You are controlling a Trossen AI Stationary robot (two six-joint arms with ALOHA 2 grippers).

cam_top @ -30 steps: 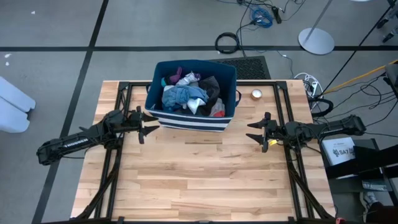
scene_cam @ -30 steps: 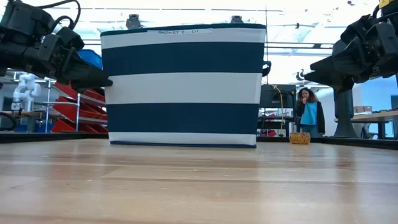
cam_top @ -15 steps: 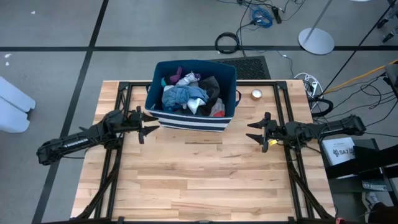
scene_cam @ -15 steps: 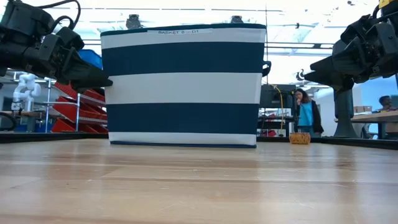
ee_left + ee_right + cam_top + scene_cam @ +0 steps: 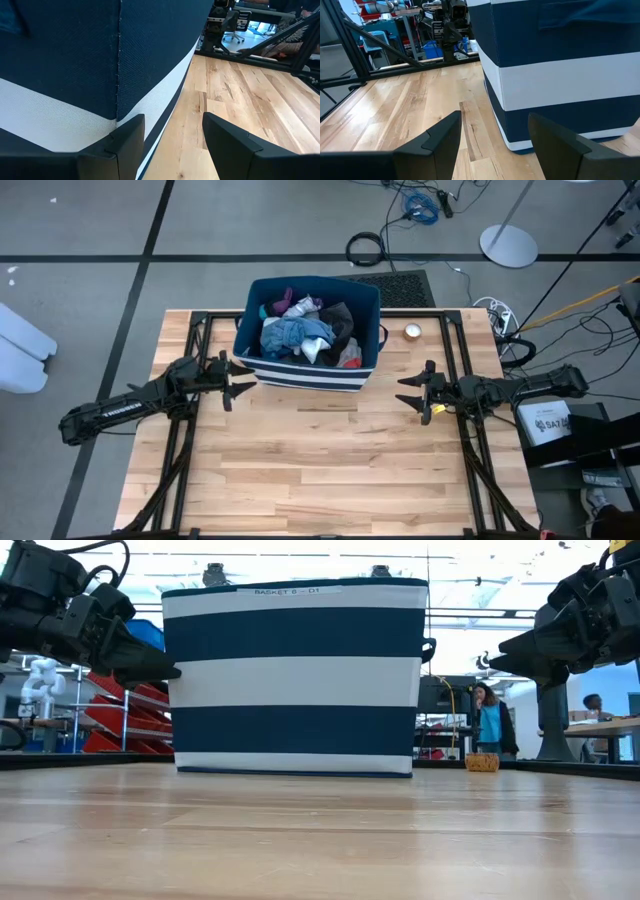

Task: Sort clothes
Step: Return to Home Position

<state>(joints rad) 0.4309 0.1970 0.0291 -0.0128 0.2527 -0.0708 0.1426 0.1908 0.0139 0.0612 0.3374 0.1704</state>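
The clothes [image 5: 305,330] lie piled inside the navy bin with white stripes [image 5: 300,375], which stands on the table near its far edge; I see white, blue-grey, dark, maroon and red pieces. My left gripper [image 5: 243,379] is open and empty beside the bin's left near corner; the bin's wall fills about the left half of its wrist view [image 5: 75,75]. My right gripper [image 5: 405,391] is open and empty to the right of the bin, whose striped wall shows in its wrist view [image 5: 560,70].
A small round object [image 5: 412,331] lies on the table right of the bin. Black frame rails [image 5: 190,430] run along the table's left and right sides. Bare wood spreads over the near half of the table [image 5: 320,470]. A person [image 5: 492,722] stands in the room behind.
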